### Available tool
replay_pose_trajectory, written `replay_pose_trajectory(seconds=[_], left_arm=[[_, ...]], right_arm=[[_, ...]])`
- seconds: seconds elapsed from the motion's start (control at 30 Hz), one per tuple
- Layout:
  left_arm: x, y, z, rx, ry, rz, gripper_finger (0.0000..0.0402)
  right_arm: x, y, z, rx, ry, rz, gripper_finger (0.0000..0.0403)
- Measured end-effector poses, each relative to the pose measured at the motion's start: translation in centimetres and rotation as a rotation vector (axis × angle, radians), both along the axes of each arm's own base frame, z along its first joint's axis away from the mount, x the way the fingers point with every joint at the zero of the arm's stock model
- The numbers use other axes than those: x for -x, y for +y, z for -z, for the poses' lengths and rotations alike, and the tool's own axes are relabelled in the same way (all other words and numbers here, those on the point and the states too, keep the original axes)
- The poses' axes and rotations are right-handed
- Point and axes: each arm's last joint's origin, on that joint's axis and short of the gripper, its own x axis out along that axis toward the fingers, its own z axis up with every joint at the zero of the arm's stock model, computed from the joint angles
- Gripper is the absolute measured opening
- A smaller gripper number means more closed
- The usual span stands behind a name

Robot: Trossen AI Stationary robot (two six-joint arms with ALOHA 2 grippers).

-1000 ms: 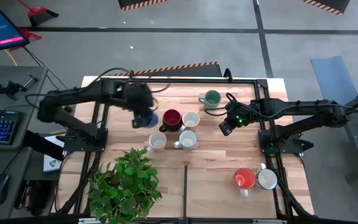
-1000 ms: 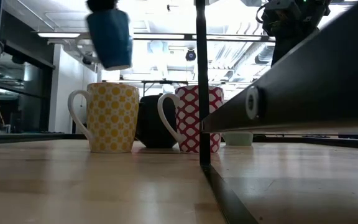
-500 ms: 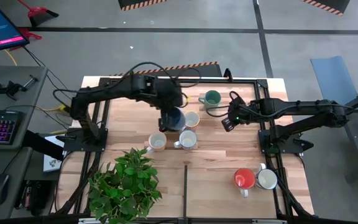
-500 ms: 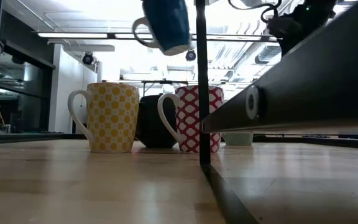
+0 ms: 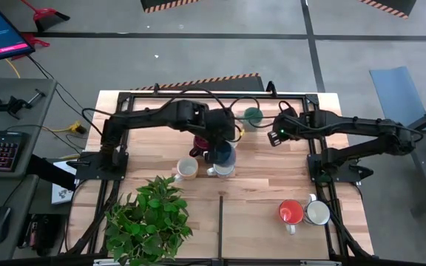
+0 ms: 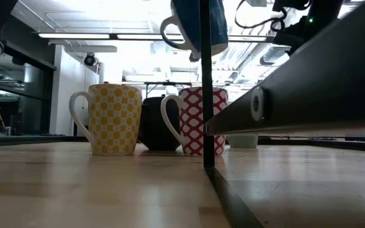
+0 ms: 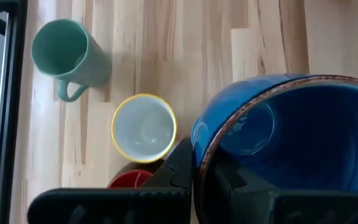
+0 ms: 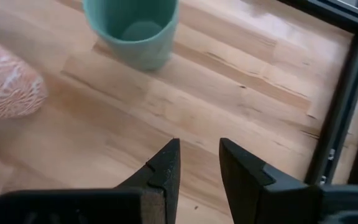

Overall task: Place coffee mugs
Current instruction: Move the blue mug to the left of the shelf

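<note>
The left pincer grips the blue mug by its rim. Beyond the pincer, on the table, stand a yellow-rimmed mug and a green mug.

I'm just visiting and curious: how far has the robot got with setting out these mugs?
A cluster of mugs already stands mid-table, among them the yellow-dotted mug and red-patterned mug. In hand: the left tool grips the blue mug above them. Apparently left: the green mug, near the open right tool, and the orange mug and white mug.
</note>
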Motion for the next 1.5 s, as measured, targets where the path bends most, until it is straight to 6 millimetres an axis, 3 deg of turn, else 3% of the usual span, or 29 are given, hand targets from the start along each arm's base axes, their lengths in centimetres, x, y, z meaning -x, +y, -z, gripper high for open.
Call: replay_pose_trajectory(seconds=[0.4,0.83,1.03,1.5], left_arm=[[-1.2,-2.4,-0.2,0.046,-0.086,0.031,0.0004],[1.4,-2.2,0.9,-0.084,0.189,-0.080,0.0004],[2.4,-4.0,0.9,-0.041,0.262,-0.059,0.0004],[2.9,-9.3,3.9,-0.002,0.354,-0.017,0.0004]], right_arm=[[0.2,-0.8,0.0,-0.024,0.009,0.001,0.0090],[0.2,-0.6,0.1,-0.075,0.010,-0.041,0.0090],[0.2,-0.6,0.1,-0.075,0.010,-0.042,0.0090],[0.2,-0.5,0.1,-0.093,0.005,-0.050,0.0090]])
